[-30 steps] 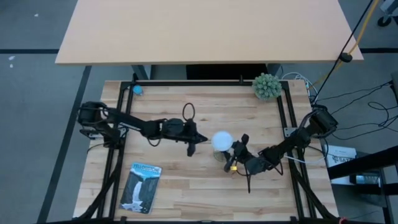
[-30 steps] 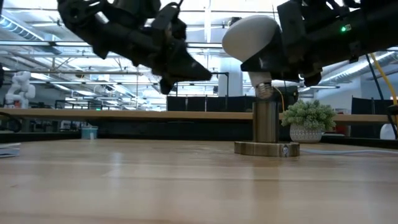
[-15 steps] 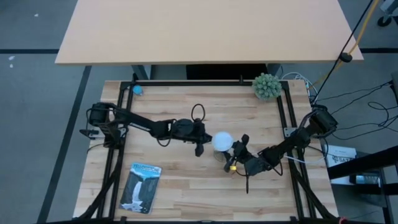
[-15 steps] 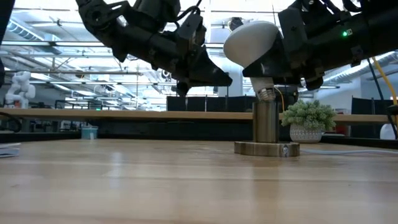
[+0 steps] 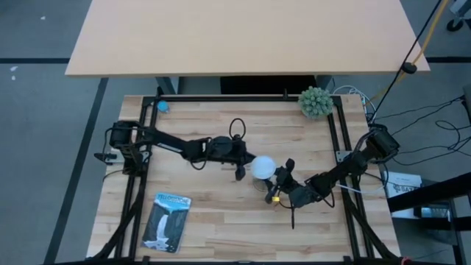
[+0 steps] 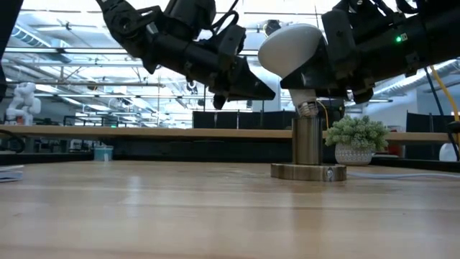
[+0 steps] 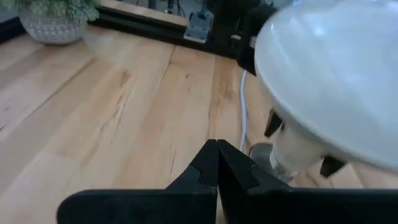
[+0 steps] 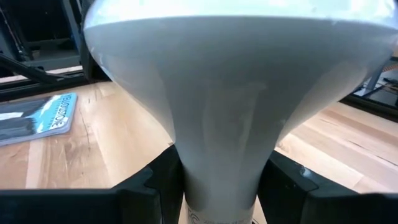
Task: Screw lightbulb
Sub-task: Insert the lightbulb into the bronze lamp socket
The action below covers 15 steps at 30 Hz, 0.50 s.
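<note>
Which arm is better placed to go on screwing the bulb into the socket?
Right. The right gripper is clamped on the lightbulb's neck just above the socket. The left gripper is shut, empty, beside the globe.

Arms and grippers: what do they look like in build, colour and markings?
Both arms are matte black and jointed. The left gripper tapers to a dark wedge, with a black cable looping above the wrist. The right gripper is blocky, showing a green indicator light and a yellow mark.
</note>
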Each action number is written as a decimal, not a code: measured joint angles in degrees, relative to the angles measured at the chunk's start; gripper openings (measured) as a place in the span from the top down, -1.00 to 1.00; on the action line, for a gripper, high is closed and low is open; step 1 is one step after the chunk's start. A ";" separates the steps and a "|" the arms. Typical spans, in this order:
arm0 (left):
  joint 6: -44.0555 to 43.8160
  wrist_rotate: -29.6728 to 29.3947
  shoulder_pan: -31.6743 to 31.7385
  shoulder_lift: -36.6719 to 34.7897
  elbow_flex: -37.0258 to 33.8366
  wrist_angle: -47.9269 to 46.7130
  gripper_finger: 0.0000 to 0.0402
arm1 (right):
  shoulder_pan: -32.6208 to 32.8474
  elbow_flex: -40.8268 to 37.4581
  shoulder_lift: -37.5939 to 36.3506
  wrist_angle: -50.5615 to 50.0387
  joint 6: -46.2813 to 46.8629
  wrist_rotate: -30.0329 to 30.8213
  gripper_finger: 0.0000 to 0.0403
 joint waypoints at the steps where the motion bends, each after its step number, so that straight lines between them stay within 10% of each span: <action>1: 0.06 0.00 0.00 0.00 0.34 -0.07 1.00 | -0.11 0.00 0.00 -0.01 -0.53 0.00 0.21; 15: 1.44 -0.01 -0.26 0.00 2.04 -0.20 1.00 | -1.16 0.00 0.00 0.21 -1.52 -1.73 0.21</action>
